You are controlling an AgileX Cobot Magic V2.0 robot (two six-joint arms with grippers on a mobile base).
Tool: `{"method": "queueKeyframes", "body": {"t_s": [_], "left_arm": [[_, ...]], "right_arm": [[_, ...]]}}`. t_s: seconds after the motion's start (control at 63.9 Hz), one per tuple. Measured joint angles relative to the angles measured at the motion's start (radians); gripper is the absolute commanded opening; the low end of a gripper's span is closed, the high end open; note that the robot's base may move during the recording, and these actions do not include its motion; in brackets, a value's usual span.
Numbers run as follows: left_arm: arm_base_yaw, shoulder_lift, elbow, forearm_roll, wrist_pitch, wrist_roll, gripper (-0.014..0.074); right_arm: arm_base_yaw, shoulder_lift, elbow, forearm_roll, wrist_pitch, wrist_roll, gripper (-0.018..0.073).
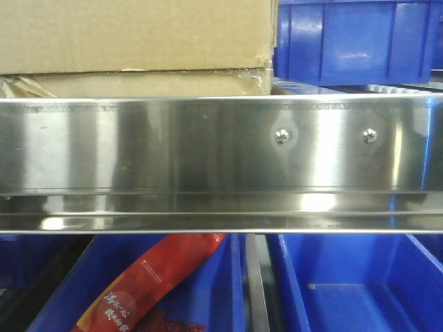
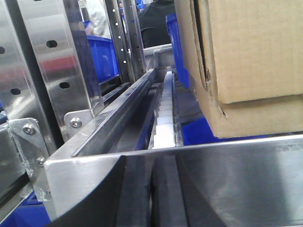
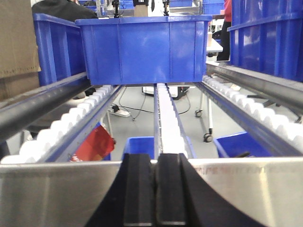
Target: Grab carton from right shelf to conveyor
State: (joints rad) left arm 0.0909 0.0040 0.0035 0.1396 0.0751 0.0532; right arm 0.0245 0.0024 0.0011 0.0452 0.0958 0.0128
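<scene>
A brown cardboard carton (image 1: 131, 41) sits on the shelf rollers above the steel front rail (image 1: 221, 162), at the upper left of the front view. It fills the upper right of the left wrist view (image 2: 251, 61), and its edge shows at far left in the right wrist view (image 3: 16, 42). My left gripper (image 2: 151, 189) is shut and empty, just in front of the rail, below and left of the carton. My right gripper (image 3: 155, 189) is shut and empty, in front of the rail, facing a roller lane.
A blue bin (image 1: 360, 38) stands right of the carton on the same shelf, and it shows ahead of the right gripper (image 3: 144, 47). More blue bins lie below (image 1: 346, 290), one holding a red packet (image 1: 149, 283). Steel uprights (image 2: 61, 66) stand left of the left gripper.
</scene>
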Motion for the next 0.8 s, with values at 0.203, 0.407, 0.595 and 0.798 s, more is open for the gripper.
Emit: {"method": "queueKeyframes", "body": {"t_s": [0.203, 0.407, 0.595, 0.798], "left_arm": [[0.0, 0.0, 0.0, 0.0, 0.0, 0.0, 0.0002], [0.0, 0.0, 0.0, 0.0, 0.0, 0.0, 0.0002], [0.0, 0.0, 0.0, -0.015, -0.016, 0.0, 0.0002], [0.0, 0.0, 0.0, -0.078, -0.19, 0.0, 0.0002]], "right_arm": [[0.0, 0.0, 0.0, -0.019, 0.0, 0.0, -0.0069], [0.0, 0.0, 0.0, -0.02, -0.009, 0.0, -0.0069], [0.0, 0.0, 0.0, -0.02, -0.043, 0.0, -0.0069], [0.0, 0.0, -0.028, -0.02, -0.081, 0.0, -0.0069]]}}
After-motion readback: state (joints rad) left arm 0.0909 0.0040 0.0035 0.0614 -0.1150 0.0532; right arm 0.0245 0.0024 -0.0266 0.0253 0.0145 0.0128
